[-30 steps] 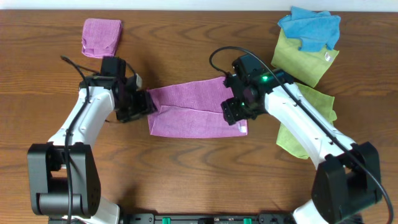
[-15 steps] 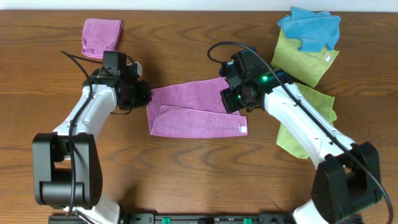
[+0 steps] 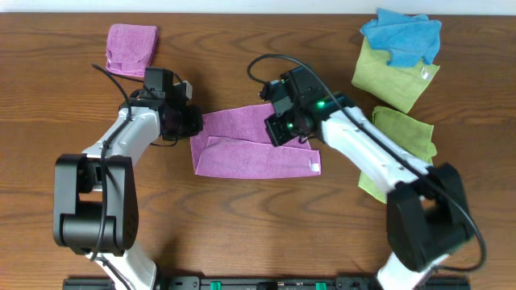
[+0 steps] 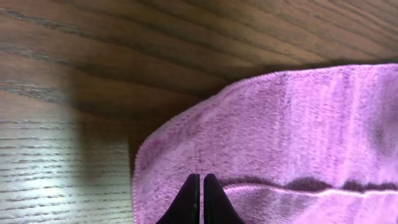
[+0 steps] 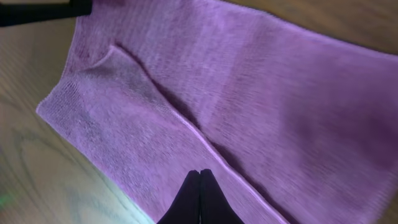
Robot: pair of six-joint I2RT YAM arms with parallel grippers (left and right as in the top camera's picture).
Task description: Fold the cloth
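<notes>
The purple cloth (image 3: 250, 153) lies flat mid-table, one long edge folded over so a hem line runs along its length (image 4: 311, 186) (image 5: 205, 137). A white tag shows at its front right corner. My left gripper (image 3: 196, 122) hovers over the cloth's left back corner; in the left wrist view its black fingertips (image 4: 200, 178) are shut with nothing between them. Over the cloth's right back part is my right gripper (image 3: 279, 131), which the right wrist view shows shut and empty (image 5: 200, 172). The cloth hangs from neither.
A small folded purple cloth (image 3: 133, 47) sits at the back left. At the back right a blue cloth (image 3: 403, 36) lies on a green one (image 3: 395, 76). Another green cloth (image 3: 403, 137) lies under the right arm.
Both grippers were open at the cloth's left and right ends; they have shut and drawn toward the table's back. The right one also shifted left. The cloth stays folded in place.
</notes>
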